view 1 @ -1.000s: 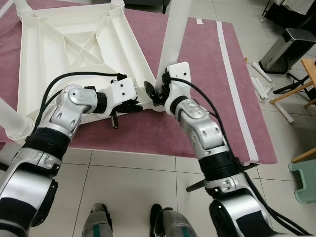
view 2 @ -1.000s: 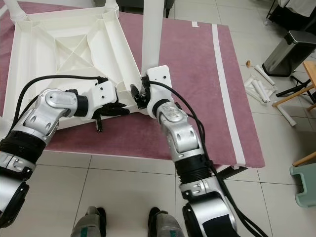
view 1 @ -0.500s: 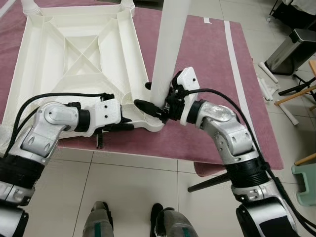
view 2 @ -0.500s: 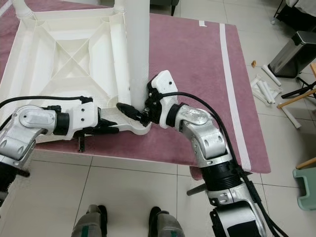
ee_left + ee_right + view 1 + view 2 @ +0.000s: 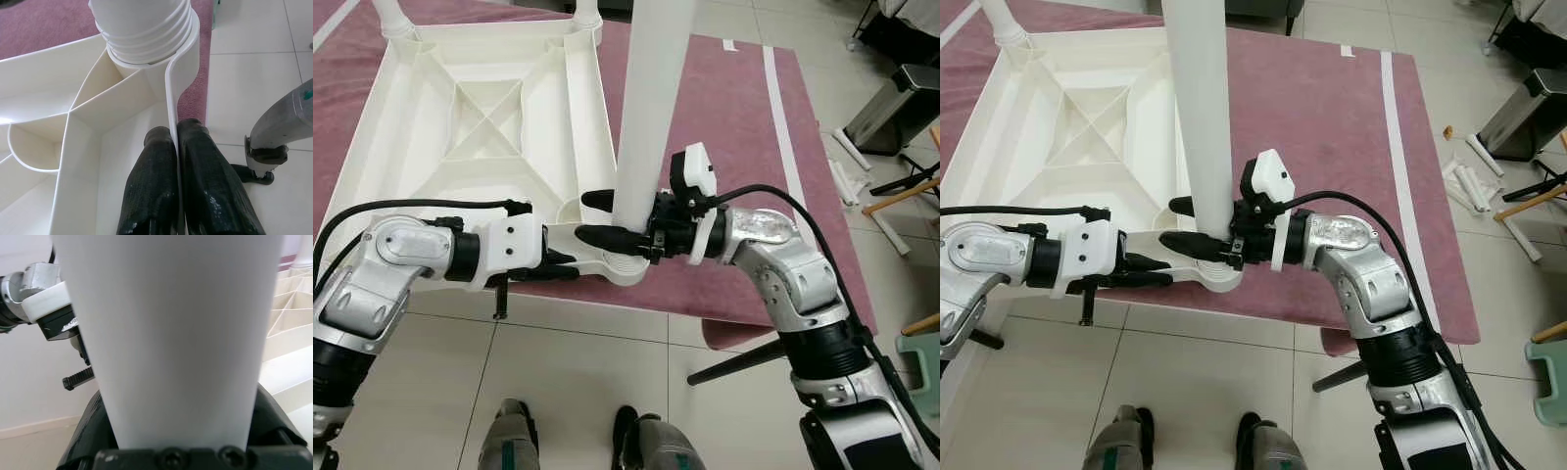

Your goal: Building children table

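Observation:
A white plastic children's table top (image 5: 489, 127) lies upside down on a maroon rug. A tall white leg (image 5: 646, 117) stands upright in the socket at its near right corner (image 5: 622, 259). My right gripper (image 5: 607, 217) is shut on the leg just above the socket, one black finger on each side. My left gripper (image 5: 558, 266) is shut on the table's near rim (image 5: 173, 127) beside that corner, the thin wall pinched between its fingers (image 5: 151, 196). The leg's ribbed end (image 5: 146, 34) sits in the socket.
Other leg stubs stand at the far corners (image 5: 393, 20). The rug (image 5: 744, 137) has a white stripe on its right side. Loose white tubes (image 5: 842, 166) and a steel bin (image 5: 891, 93) lie on the tiles at right. My feet (image 5: 578, 441) stand on the tiles.
My right gripper has swung around the leg's base and now grips it level from the right. The head camera has shifted, and the near corner with the left gripper sits lower in view.

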Robot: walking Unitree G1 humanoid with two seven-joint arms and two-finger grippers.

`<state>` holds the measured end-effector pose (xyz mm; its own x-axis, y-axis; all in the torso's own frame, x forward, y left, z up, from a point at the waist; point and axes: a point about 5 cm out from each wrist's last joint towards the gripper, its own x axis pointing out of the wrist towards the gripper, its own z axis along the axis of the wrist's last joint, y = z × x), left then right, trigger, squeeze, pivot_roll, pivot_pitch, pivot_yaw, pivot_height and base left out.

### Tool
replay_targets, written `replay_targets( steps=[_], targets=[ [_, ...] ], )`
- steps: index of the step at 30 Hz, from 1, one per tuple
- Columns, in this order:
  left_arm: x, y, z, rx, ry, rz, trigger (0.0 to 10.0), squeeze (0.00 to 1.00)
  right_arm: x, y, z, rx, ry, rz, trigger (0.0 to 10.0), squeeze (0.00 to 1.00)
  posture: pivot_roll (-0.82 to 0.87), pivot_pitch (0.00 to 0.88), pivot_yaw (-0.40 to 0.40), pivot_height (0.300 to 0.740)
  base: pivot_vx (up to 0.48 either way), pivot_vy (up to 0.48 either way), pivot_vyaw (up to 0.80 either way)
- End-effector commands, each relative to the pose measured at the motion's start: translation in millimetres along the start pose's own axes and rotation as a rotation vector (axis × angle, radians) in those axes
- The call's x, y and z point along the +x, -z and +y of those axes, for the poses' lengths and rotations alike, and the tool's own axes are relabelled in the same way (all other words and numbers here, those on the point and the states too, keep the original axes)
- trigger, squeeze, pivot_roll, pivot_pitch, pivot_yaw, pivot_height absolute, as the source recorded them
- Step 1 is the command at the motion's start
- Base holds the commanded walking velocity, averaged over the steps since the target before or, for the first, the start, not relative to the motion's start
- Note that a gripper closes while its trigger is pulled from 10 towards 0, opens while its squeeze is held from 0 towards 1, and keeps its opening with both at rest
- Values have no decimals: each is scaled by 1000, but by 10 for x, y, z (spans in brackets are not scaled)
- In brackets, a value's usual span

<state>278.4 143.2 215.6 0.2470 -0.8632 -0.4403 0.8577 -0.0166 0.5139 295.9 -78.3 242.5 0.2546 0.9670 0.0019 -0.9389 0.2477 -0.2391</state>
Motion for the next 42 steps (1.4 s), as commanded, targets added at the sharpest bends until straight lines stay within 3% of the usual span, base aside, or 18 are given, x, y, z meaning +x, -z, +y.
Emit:
replay_targets(
  steps=[1, 3, 10, 12, 16, 19, 22, 25, 31, 32, 33, 34, 36, 37, 42],
  targets=[
    [53, -217, 100, 96, -33, -71, 0, 0, 31, 158, -82, 26, 117, 86, 0, 0, 113, 196, -36, 740, 0, 0, 0],
    [82, -201, 177, 84, -70, -63, 0, 0, 52, 220, -145, 33, 200, 120, 0, 0, 113, 197, -34, 740, 0, 0, 0],
    [134, -183, 266, 70, -105, -54, 0, 0, 84, 287, -203, 48, 296, 152, 0, 0, 112, 198, -33, 740, 0, 0, 0],
    [223, -106, 419, 41, -164, -19, 0, 0, 132, 397, -288, 74, 469, 205, 0, 0, 109, 205, -30, 740, 0, 0, 0],
    [258, -67, 480, 30, -189, 0, 0, 0, 149, 441, -315, 79, 533, 226, 0, 0, 109, 205, -30, 740, 0, 0, 0],
    [346, 38, 689, 8, -286, 57, 0, 0, 158, 544, -475, 90, 755, 276, 0, 0, 107, 211, -26, 740, 0, 0, 0],
    [361, 52, 734, 2, -307, 66, 0, 0, 151, 557, -523, 93, 803, 284, 0, 0, 107, 211, -26, 740, 0, 0, 0],
    [388, 100, 884, 1, -398, 118, 0, 0, 59, 557, -715, 89, 974, 305, 0, 0, 109, 214, -26, 740, 0, 0, 0],
    [392, 177, 987, 26, -473, 196, 0, 0, 28, 560, -766, 96, 1049, 310, 0, 0, 106, 215, -24, 740, 0, 0, 0],
    [403, 178, 958, 32, -443, 185, 0, 0, 44, 560, -750, 103, 1039, 300, 1059, 0, 105, 217, -24, 740, 0, 0, 0],
    [403, 178, 958, 32, -443, 185, 0, 0, 44, 560, -750, 103, 1039, 300, 1059, 0, 105, 217, -24, 740, 0, 0, 0],
    [416, 177, 922, 36, -400, 166, 0, 0, 69, 556, -732, 103, 1027, 290, 4863, 0, 106, 217, -23, 740, 0, 0, 0],
    [416, 177, 922, 36, -400, 166, 0, 0, 69, 556, -732, 103, 1027, 290, 4863, 0, 106, 217, -23, 740, 0, 0, 0],
    [419, 179, 861, 45, -349, 150, 0, 0, 114, 537, -684, 113, 979, 264, 10000, 0, 105, 217, -23, 740, 0, 0, 0],
    [367, 233, 643, 59, -215, 129, 0, 0, 198, 490, -459, 167, 813, 176, 10000, 0, 106, 221, -26, 740, 0, 0, 0]
  ],
)
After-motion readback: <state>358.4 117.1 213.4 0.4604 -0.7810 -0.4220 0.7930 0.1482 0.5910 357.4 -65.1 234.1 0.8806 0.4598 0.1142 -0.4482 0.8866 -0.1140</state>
